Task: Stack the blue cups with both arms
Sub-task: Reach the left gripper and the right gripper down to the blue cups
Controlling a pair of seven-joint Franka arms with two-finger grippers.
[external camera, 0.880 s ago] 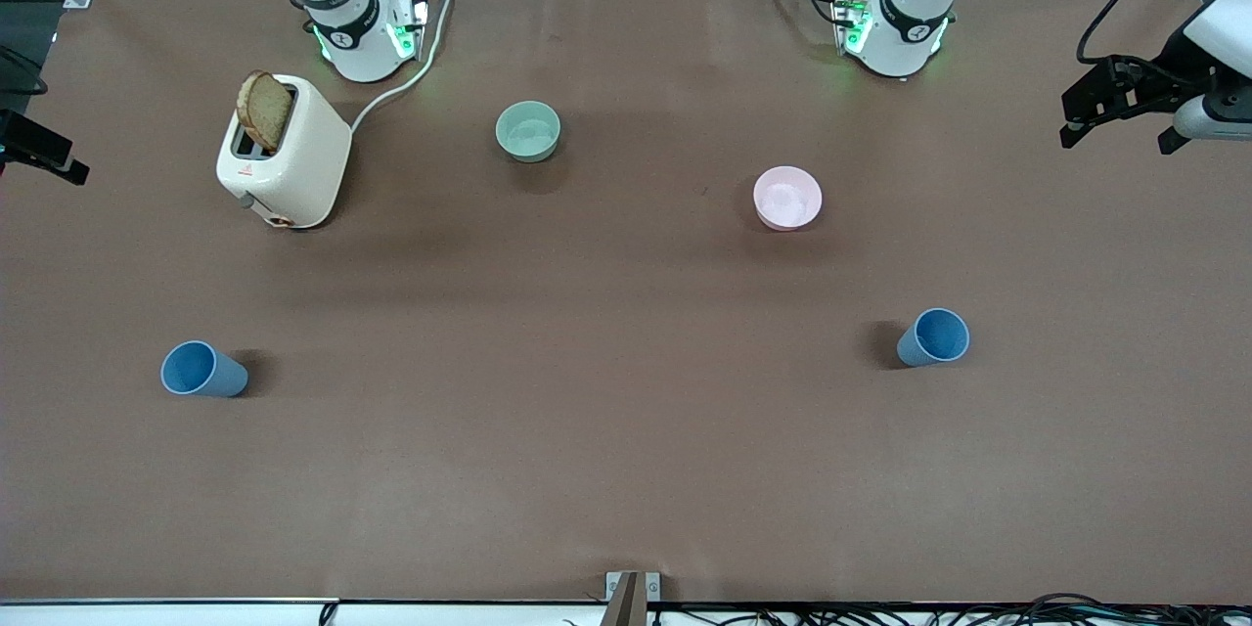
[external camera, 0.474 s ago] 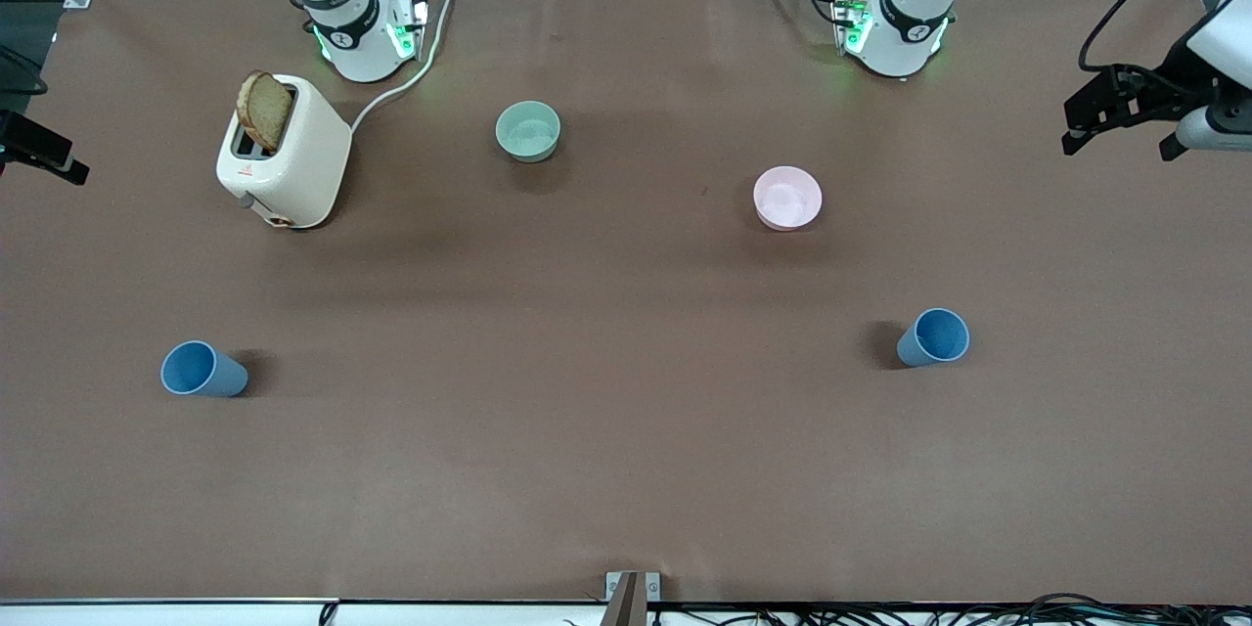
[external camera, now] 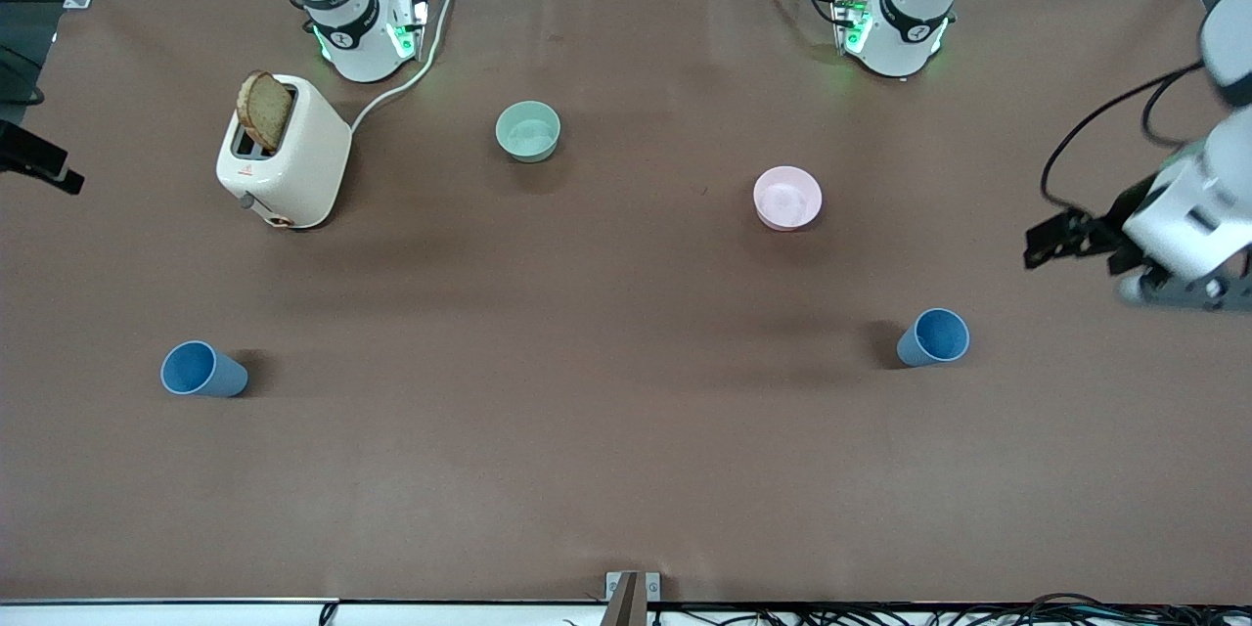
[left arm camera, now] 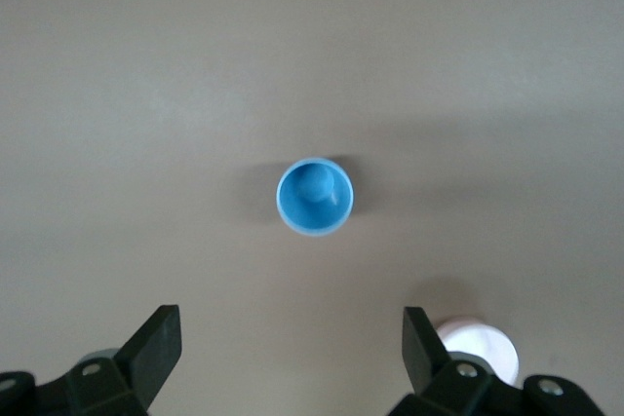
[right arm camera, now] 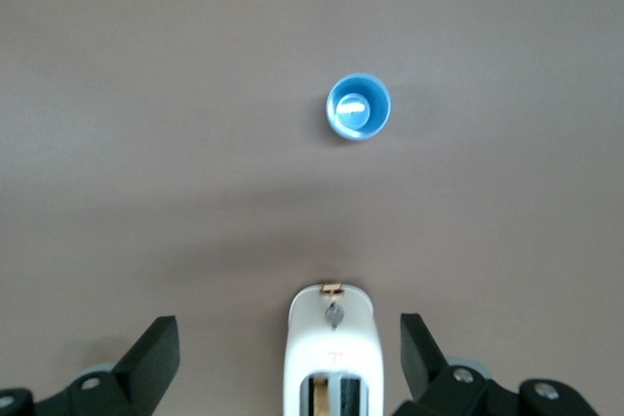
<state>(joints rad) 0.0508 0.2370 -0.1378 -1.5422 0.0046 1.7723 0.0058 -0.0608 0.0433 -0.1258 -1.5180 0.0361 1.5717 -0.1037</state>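
- A brown tabletop (external camera: 626, 469) carried two blue cups, both upright and well apart: one cup (external camera: 933, 337) toward the left arm's end, the other cup (external camera: 202, 370) toward the right arm's end.
- The left end effector (left arm camera: 290, 348) hung with fingers spread, high above the tabletop near its cup.
- The right end effector (right arm camera: 290, 356), also spread, hung high up near its cup.
- I'd centre each over its cup before lowering, gripping one wall gently.

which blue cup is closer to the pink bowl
The blue cup toward the left arm's end of the table, with the pink bowl just farther from the front camera. The other blue cup stands at the right arm's end, nearer the toaster.
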